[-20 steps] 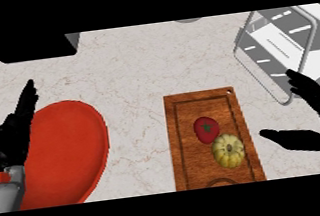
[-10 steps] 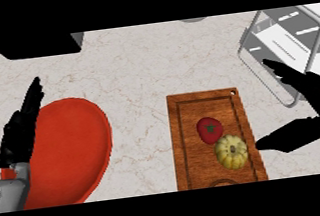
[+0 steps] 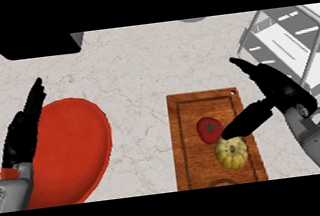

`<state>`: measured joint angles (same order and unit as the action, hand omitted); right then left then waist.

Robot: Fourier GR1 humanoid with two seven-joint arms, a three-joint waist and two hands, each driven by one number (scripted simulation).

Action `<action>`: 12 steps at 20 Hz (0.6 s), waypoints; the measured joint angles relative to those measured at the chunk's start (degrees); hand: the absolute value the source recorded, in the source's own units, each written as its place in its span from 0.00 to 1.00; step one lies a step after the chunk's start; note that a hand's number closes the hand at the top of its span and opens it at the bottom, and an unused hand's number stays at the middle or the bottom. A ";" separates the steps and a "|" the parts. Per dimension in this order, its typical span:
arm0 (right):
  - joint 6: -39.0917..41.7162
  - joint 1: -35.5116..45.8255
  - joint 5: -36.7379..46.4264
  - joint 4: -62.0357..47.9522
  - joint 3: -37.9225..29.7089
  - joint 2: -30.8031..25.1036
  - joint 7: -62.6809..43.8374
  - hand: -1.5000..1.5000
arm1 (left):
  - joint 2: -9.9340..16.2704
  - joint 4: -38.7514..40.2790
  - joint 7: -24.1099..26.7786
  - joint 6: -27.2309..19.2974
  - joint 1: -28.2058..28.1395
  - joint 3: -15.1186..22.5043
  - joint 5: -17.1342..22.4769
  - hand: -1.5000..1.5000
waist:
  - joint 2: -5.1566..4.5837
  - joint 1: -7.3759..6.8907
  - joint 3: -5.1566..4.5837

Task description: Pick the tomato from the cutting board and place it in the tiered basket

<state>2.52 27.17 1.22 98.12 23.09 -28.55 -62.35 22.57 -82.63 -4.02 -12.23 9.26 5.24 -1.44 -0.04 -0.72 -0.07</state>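
Right hand [image 3: 277,96] has swung in over the wooden cutting board [image 3: 189,167]; thumb now beside the tomato [image 3: 209,128].
Fingers straight, grasping nothing; glossy red tomato lies mid-board, ribbed yellow squash [image 3: 233,152] just below; wire tiered basket [image 3: 296,43] beyond; left hand [image 3: 24,129] relaxed over red plate [image 3: 76,155].

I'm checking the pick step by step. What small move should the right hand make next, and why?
Probably lower the right hand a little and curl its thumb and fingers round the tomato. The hand is open, its thumb reaching over the cutting board to the tomato's right edge, and nothing is held yet. The yellow squash lies just below, so the grasp should stay on the tomato.
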 measured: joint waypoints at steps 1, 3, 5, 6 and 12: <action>0.29 0.59 0.11 -1.82 0.36 0.64 0.06 0.00 | 0.01 -0.07 0.09 0.21 0.11 -0.25 0.06 0.50 | -0.02 -0.03 0.00; 0.79 0.51 0.70 -2.47 1.37 1.18 -0.44 0.00 | 0.04 0.14 0.62 0.54 -0.17 -0.75 -0.06 0.50 | 0.01 0.17 0.02; 1.24 0.37 1.18 -2.66 2.35 1.78 -1.11 0.00 | -0.01 0.09 0.56 0.75 -0.42 -1.02 -0.31 0.50 | 0.06 0.31 0.02; 1.39 0.88 1.71 -3.88 2.83 2.67 -1.10 0.00 | -0.22 -0.38 0.15 0.71 -0.38 -1.04 -0.45 0.50 | 0.05 0.28 0.02; 2.30 0.28 4.32 -4.89 4.60 5.12 -1.69 0.00 | -0.83 -0.88 0.72 1.49 -1.58 -2.01 -0.89 0.50 | 0.08 0.46 0.03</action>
<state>4.82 27.45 5.53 93.23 27.69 -23.43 -64.04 21.74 -83.51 -3.31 -10.74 7.68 3.23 -2.33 0.04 -0.26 -0.04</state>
